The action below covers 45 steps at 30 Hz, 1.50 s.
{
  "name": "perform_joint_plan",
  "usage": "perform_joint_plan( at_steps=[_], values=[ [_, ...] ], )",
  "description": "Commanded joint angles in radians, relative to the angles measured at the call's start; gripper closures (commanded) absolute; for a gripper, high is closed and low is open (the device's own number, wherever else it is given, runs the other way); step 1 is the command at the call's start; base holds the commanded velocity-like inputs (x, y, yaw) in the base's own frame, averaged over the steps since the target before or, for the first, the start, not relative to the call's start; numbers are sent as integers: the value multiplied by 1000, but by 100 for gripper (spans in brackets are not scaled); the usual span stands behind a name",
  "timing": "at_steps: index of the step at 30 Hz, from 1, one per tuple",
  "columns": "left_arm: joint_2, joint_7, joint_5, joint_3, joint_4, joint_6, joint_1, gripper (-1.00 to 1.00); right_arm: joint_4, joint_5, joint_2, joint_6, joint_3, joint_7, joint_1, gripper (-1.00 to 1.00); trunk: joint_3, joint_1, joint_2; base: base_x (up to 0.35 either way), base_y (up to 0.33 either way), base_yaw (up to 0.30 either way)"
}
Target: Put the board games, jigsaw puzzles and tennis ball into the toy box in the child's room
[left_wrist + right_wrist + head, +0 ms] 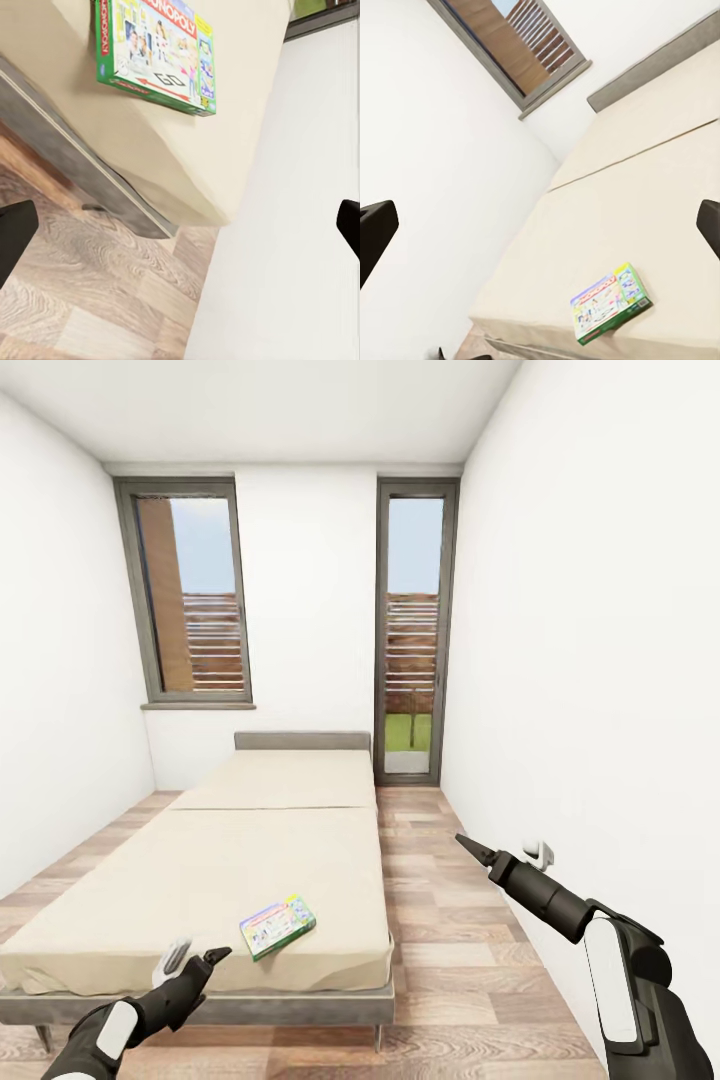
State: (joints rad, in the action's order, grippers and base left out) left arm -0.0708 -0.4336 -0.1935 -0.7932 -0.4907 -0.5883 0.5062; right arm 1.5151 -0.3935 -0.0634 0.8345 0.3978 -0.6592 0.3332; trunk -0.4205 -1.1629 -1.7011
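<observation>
The robot stands at the foot of the bed (250, 840) in a narrow room with two tall windows (190, 590) at the far wall. One board game (277, 925), a white-and-green box with a green edge, lies flat on the near mattress pad close to the foot edge and toward the bed's right side; the left wrist view shows its printed lid (154, 52) near the corner of the mattress, and the right wrist view shows it (609, 302) alone on the beige pad. The left gripper (190, 958) hangs just over the foot edge of the bed, a little to the left of the game and not touching it; its fingers are spread wide and hold nothing. The right gripper (478, 850) is out over the wooden floor (450, 960) beside the bed, well apart from the game; in its wrist view the two dark fingertips sit at opposite edges, so it looks fully open and empty. As for progress, this game has not yet been picked up, and only one game is visible on the bed. The likely step in hand is reaching for this box with the left arm.
</observation>
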Motion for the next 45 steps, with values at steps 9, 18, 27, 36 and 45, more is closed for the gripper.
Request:
perform_joint_plan(
  at_steps=[9, 18, 27, 36, 45],
  values=[
    [-11, -5, -34, -5, 0, -46, 1, -100, 0, 0, -1, 6, 3, -2, 1, -100, -29, -35, -64, 0, 0, 0],
    [-11, -6, -36, -5, -1, -111, 2, -100, 0, -1, -1, 6, 3, -2, 1, -100, -58, -69, -127, 0, 0, 0],
    [-11, -7, -37, -4, -4, -119, 2, -100, -1, 0, -1, 6, 3, -2, 1, -100, -76, -92, -169, 0, 0, 0],
    [-9, -8, -37, -4, -6, -115, 2, -100, -1, -1, -1, 6, 3, -2, 1, -100, -76, -92, -169, 0, 0, 0],
    [-9, -10, -37, 1, -7, -114, 2, -100, -2, -1, -1, 4, 3, -1, 1, -100, -76, -92, -169, 153, -47, 0]
  ],
)
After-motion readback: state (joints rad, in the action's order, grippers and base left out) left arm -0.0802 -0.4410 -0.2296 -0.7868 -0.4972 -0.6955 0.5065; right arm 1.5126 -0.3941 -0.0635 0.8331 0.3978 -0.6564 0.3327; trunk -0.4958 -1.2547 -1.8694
